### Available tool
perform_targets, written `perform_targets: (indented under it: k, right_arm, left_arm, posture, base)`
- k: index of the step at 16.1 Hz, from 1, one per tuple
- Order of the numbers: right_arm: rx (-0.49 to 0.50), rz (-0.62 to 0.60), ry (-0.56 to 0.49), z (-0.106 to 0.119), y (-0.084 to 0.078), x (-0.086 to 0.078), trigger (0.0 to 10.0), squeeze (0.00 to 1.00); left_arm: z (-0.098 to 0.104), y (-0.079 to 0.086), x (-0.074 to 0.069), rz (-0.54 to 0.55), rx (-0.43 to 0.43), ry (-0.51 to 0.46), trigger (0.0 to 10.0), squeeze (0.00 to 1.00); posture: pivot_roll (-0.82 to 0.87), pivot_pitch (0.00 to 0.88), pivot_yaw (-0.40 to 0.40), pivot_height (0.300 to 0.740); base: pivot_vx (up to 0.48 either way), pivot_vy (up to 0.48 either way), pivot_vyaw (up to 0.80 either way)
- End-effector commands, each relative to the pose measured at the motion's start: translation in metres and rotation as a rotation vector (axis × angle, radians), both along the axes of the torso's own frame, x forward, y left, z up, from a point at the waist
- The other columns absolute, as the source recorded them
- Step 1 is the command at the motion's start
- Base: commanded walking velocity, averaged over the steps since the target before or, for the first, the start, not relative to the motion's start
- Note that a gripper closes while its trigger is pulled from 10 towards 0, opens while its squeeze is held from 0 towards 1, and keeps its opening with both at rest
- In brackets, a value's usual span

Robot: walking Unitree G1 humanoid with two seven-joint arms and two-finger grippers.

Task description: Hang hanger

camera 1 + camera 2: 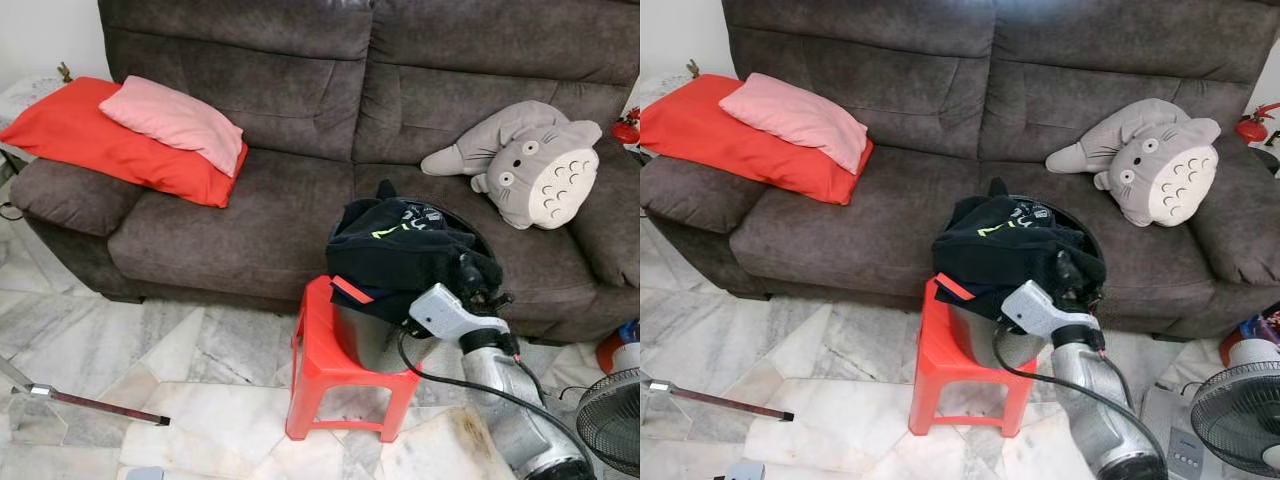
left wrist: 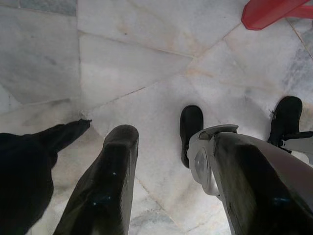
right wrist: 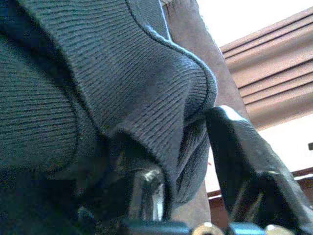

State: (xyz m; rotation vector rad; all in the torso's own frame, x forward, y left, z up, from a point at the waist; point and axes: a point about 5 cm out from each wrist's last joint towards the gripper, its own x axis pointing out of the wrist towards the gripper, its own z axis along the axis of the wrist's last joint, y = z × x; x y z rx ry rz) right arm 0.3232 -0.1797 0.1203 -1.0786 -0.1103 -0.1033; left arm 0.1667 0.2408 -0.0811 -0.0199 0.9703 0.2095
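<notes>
A big dark brown sofa with a soft, fuzzy cover stands on a shiny grey and white marble floor, and its top and right end are cut off. Right in front of the sofa is a small red plastic stool with a silver metal bucket on it. A heap of black knitted clothes fills the bucket and hides most of it. No hanger can be made out; if one is in the heap, the clothes cover it. The right gripper is pushed into the right side of the heap, on the end of a silver arm. In the right wrist view a ribbed dark cuff lies between its two black fingers, which are a little apart, but you cannot tell if they are squeezing the cloth. On the sofa's left arm lies a flat red cushion with a smaller pink pillow on top. A round grey and white plush toy lies on the sofa's right seat. A black fan is cut off in the corner, right of the stool. The left gripper hangs over the floor with its fingers apart and nothing in them.
</notes>
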Motion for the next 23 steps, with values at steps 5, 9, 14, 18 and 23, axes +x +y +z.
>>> perform_targets:
  k: [5,9,14,18,23]
  right_arm:
    - [0.037,-0.066,-0.036,0.006,-0.004,-0.002,0.0,0.0]
    - [0.026,-0.095,-0.057,0.01,-0.011,0.0,0.0,0.0]
    - [0.168,-0.158,-0.056,0.014,-0.022,0.0,0.0,0.0]
    - [0.615,-0.201,-0.12,0.043,-0.024,0.01,0.0,0.0]
    - [0.924,-0.162,-0.315,0.118,-0.036,0.025,0.0,0.0]
  left_arm:
    - [-0.004,-0.001,-0.008,0.003,-0.011,0.03,10.0,0.0]
    - [-0.004,-0.003,-0.008,0.001,-0.012,0.03,10.0,0.0]
    - [-0.004,-0.001,-0.009,-0.001,-0.008,0.032,10.0,0.0]
    - [-0.004,0.0,-0.008,-0.004,-0.002,0.032,10.0,0.0]
    - [-0.004,0.0,-0.008,-0.006,0.008,0.031,10.0,0.0]
  posture:
    - [-0.05,0.155,-0.039,0.74]
    - [-0.04,0.156,-0.04,0.74]
    - [-0.04,0.155,-0.037,0.74]
    - [-0.04,0.154,-0.034,0.74]
    - [-0.05,0.156,-0.033,0.74]
  base:
    - [0.0,0.0,0.0]
    - [0.0,0.0,0.0]
    - [0.0,0.0,0.0]
    - [0.0,0.0,0.0]
    - [0.0,0.0,0.0]
